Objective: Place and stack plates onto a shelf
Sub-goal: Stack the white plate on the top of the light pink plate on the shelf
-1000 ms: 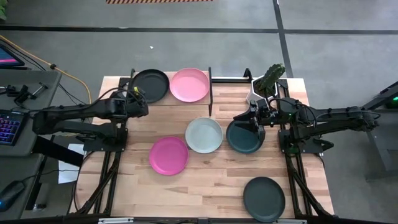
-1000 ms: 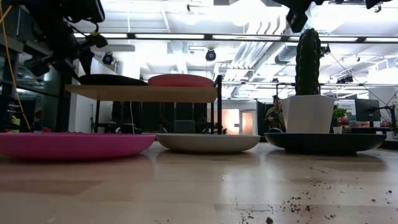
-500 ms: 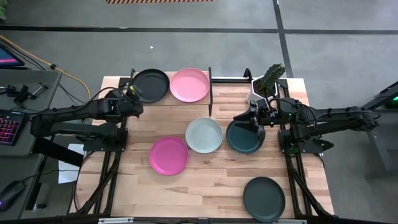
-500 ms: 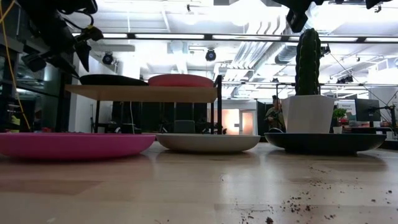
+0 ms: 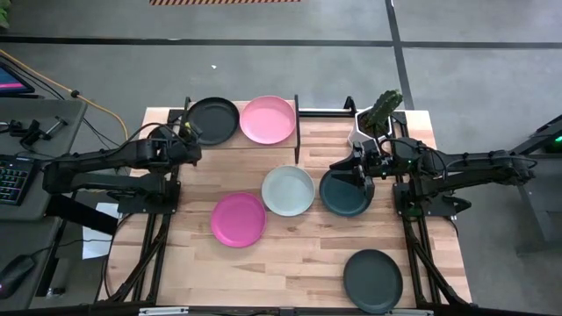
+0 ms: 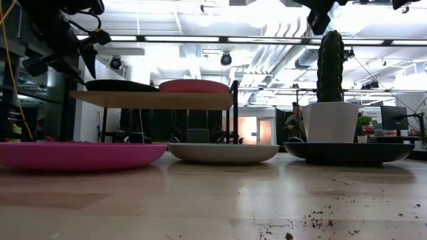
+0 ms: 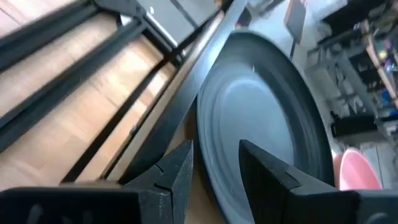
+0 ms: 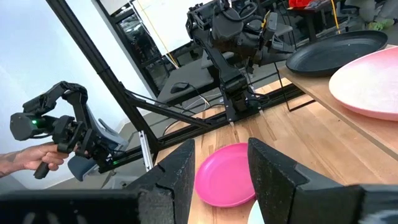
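- Looking down in the high view, we see the left gripper [image 5: 188,140] just off the black plate [image 5: 212,120], which sits on the shelf [image 5: 295,132] beside the light pink plate [image 5: 268,119]. The right gripper [image 5: 358,169] hangs over the dark teal plate [image 5: 343,193]; the mint-white plate [image 5: 288,190] is next to it, the magenta plate [image 5: 238,219] farther off, and the grey-green plate [image 5: 372,280] well apart from both claws.
- Low view: plates lie flat, with thin upturned rims. We judge them light, stiff and matte, so not very slippery. Only the rim edge offers a hold.
- Left wrist view: the fingers [image 7: 177,171] stand apart with nothing between them. The black plate's rim is right ahead, close to the shelf frame.
- Right wrist view: the fingers [image 8: 177,171] stand apart and empty, with the magenta plate beyond them. A person's hand [image 8: 28,158] holds a controller in the background.
- We'd pinch the rim with one finger under it. The low rim may slip out.
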